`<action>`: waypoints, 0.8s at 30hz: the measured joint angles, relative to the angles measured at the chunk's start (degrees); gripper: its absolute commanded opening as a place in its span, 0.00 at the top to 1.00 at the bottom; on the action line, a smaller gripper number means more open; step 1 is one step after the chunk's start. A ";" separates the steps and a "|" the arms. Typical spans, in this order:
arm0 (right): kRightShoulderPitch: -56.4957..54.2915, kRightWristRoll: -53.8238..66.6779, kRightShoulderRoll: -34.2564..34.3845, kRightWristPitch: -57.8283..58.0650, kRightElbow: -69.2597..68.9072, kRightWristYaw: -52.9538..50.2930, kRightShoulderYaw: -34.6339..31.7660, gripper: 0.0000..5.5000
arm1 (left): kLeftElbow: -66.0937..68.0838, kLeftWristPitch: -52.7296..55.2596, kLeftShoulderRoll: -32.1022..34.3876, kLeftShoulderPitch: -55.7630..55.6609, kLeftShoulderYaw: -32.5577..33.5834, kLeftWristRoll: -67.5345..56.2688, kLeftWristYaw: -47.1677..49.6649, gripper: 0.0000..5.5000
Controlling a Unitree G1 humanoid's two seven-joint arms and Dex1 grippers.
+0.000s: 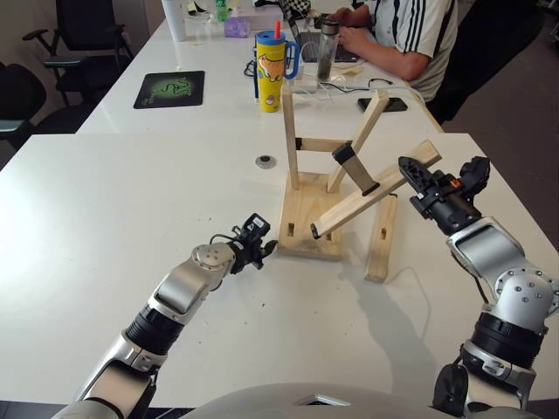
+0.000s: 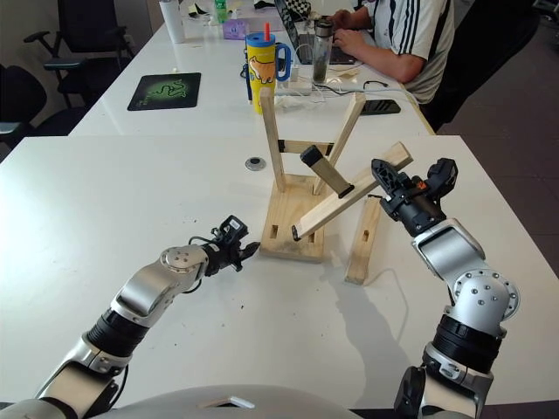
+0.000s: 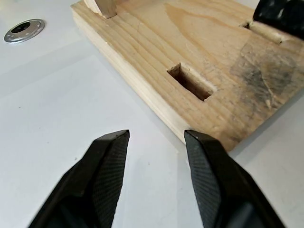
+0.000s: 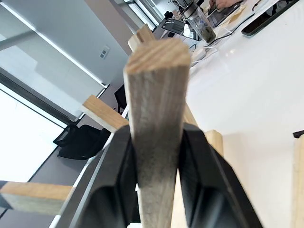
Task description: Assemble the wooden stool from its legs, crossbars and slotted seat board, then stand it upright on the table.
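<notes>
Seat board (image 1: 306,229) flat, right pincer (image 1: 409,168) clasping tilted leg (image 1: 358,202), left pincer (image 3: 156,137) released nearby, loose leg (image 1: 382,240) alongside

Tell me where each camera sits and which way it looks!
Left eye view: on the head, facing forward and down at the table and seat board; both arms show.
Right eye view: beside it, same scene and arms.
Left wrist view: on the left wrist, facing the seat board's corner past the open left hand.
Right wrist view: on the right wrist, facing along the leg the right hand grips.
Shared: eye views and left wrist view show the seat board.
</notes>
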 measured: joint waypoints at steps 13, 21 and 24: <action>0.28 -14.35 -3.94 -7.63 0.50 7.78 3.13 0.81 | -2.18 1.88 -7.34 -0.62 6.99 -1.60 -2.51 0.61; 1.45 -19.64 -4.64 -9.72 -2.38 9.83 5.96 0.81 | -7.62 5.39 -7.06 3.43 14.72 -2.05 0.29 0.61; 2.70 -23.41 -4.70 -13.23 -2.87 11.25 8.28 0.81 | -8.66 6.10 -7.34 3.65 15.65 -2.06 0.89 0.61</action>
